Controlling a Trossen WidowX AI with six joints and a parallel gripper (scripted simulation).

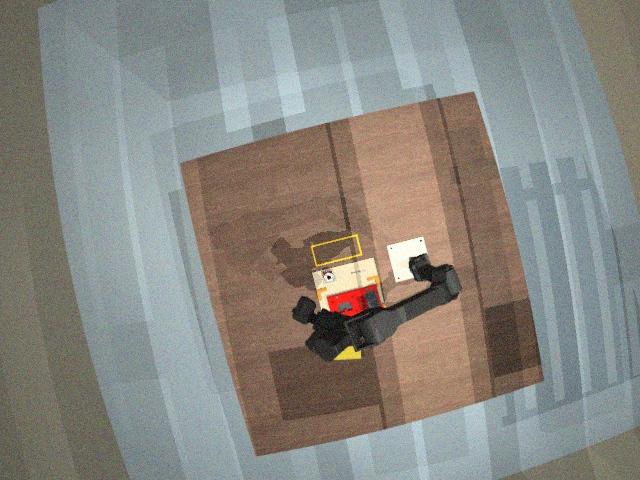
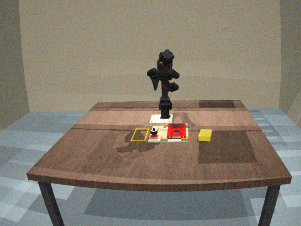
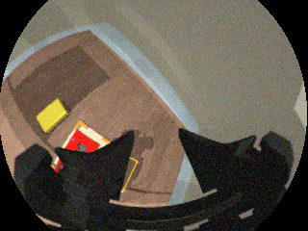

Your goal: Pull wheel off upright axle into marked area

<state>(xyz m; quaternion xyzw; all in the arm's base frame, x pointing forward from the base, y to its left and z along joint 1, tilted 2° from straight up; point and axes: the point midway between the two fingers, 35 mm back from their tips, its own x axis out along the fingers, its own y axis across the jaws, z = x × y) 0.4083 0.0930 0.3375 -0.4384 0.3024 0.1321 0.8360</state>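
The small black-and-white wheel [image 1: 328, 277] [image 2: 154, 132] sits on the upright axle over a red base, at one end of the cream baseplate [image 1: 345, 279]. The marked area, a yellow outline [image 1: 334, 240] [image 2: 138, 140] [image 3: 130, 176], lies on the table beside that end of the baseplate, with nothing inside it but shadow. My gripper [image 3: 156, 133] is open and empty, raised high above the table and away from the wheel. The wheel is not visible in the wrist view; the left finger covers part of the baseplate there.
A red car-like block [image 1: 334, 299] [image 2: 176, 132] [image 3: 76, 143] sits on the baseplate. A yellow block [image 1: 351, 354] [image 2: 205, 135] [image 3: 52, 115] lies beyond its far end from the wheel. The arm rises from a white mounting plate [image 1: 399, 258] [image 2: 157, 119] and passes above the baseplate in the top view.
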